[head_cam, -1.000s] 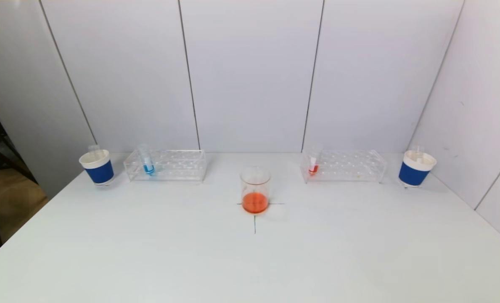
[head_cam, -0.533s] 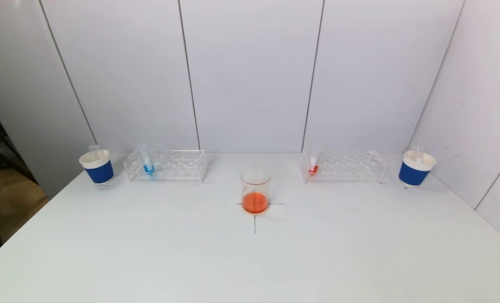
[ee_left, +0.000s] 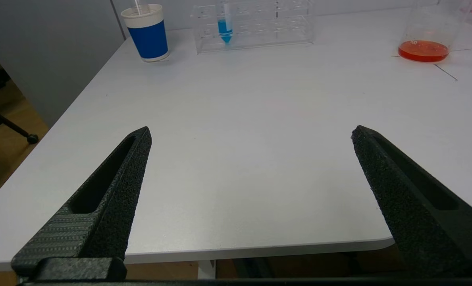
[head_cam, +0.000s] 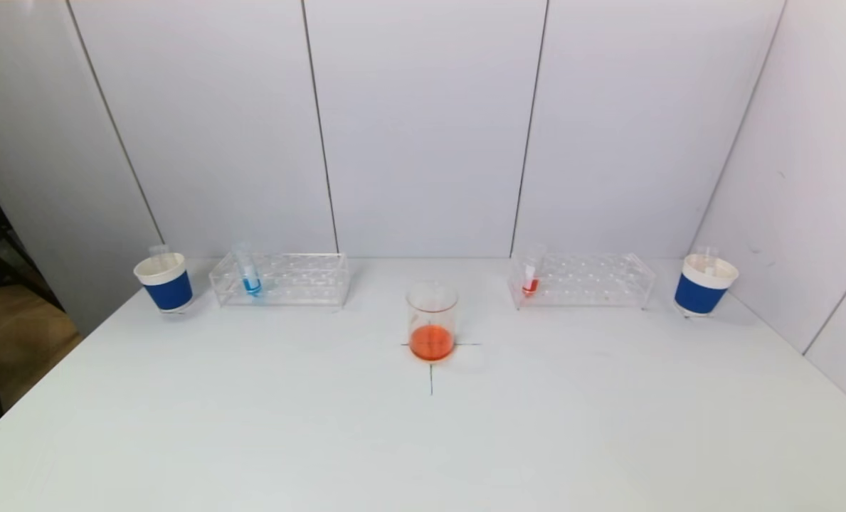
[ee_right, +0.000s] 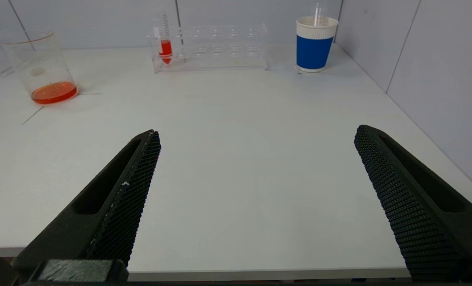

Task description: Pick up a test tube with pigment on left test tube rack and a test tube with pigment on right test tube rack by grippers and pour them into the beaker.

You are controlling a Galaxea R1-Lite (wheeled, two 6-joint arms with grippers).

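Both tubes racked, far beyond left claw [ee_left: 249,133], right claw [ee_right: 255,133]

You see the left gripper [ee_left: 251,133] as two black, tapering wedge jaws rising from the lower corners of the frame, grainy-surfaced with a long recessed slot each and fine ribbing at the base. The right gripper [ee_right: 257,131] looks alike, its inner faces patterned in a honeycomb mesh.
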